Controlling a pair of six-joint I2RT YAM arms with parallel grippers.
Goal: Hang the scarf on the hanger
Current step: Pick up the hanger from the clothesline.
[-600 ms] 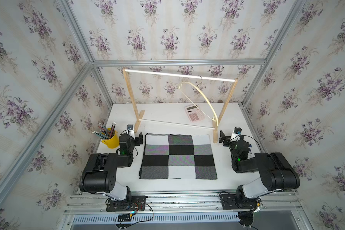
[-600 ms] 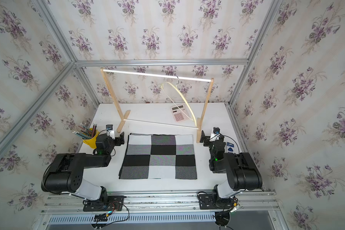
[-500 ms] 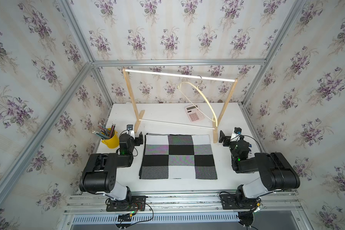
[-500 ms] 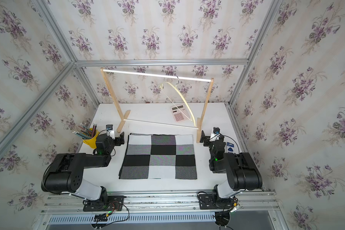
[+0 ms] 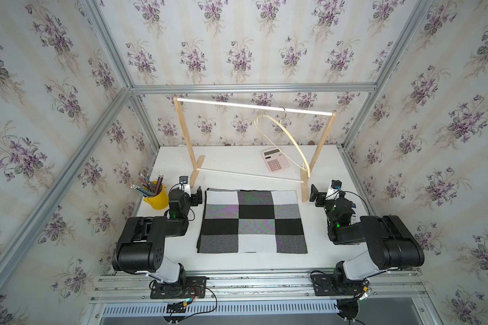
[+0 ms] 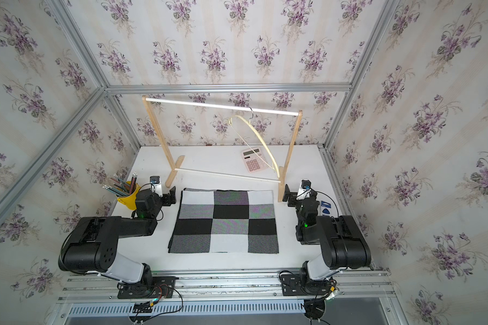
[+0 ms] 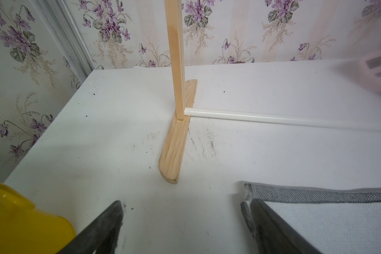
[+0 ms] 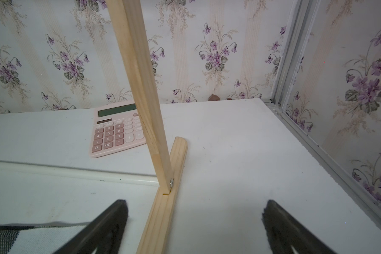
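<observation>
Violet-flowered wallpaper [image 5: 237,42], aluminium frame [image 5: 251,88], white table [image 5: 231,157]

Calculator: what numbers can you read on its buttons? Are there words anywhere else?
"7 8 9", "4 5 6", "1 2 3", "0 00": keys of the pink calculator, right wrist view.
"+": same keypad.
Its top-row and outer keys: too blurred to read.
Blue card on the table: too small to read.
No other readable text.

The left wrist view blurs the calculator [image 7: 377,72] and cuts off the scarf [image 7: 339,222].

Scarf [image 5: 252,221] black-white-grey checks; calculator [image 5: 275,160] pink; cup [image 5: 157,195] yellow.
</observation>
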